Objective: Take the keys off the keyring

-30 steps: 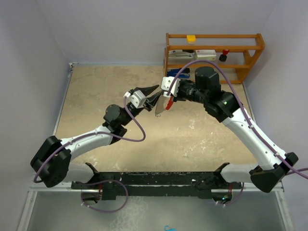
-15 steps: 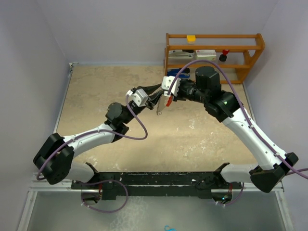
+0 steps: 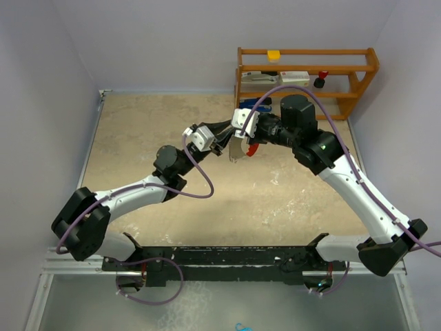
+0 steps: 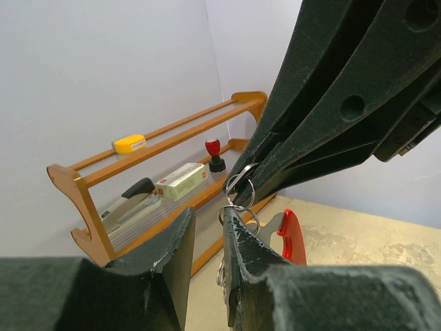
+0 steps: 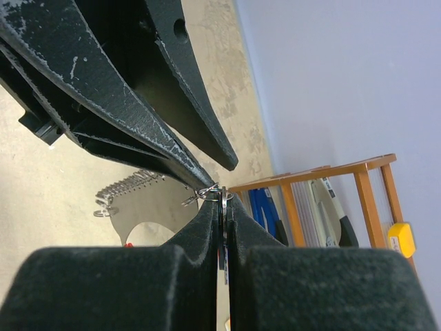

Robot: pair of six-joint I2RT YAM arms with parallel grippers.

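Above the table's middle, my right gripper [image 3: 236,134] is shut on a thin flat key [image 5: 224,234], seen edge-on, with small split rings [image 5: 210,193] at its tip. The keyring [image 3: 242,149] hangs below, red crescent [image 4: 292,234] beside the silvery ridged arc [image 5: 131,185]. My left gripper [image 3: 226,131] meets the right one tip to tip. Its jaws [image 4: 208,215] stand a narrow gap apart with nothing between them. The rings [image 4: 239,196] are at the tip of its right finger [image 4: 238,238].
A wooden shelf [image 3: 306,76] stands at the back right, close behind the grippers, holding a yellow block [image 4: 129,143], a red-topped stamp [image 4: 214,154], a white box and tools. Grey walls close in the left, back and right sides.
My left gripper has moved right and forward until it reaches the right gripper's tip, its jaws narrowing. The hanging keyring has swung, its red part still to the right. The right arm held still.
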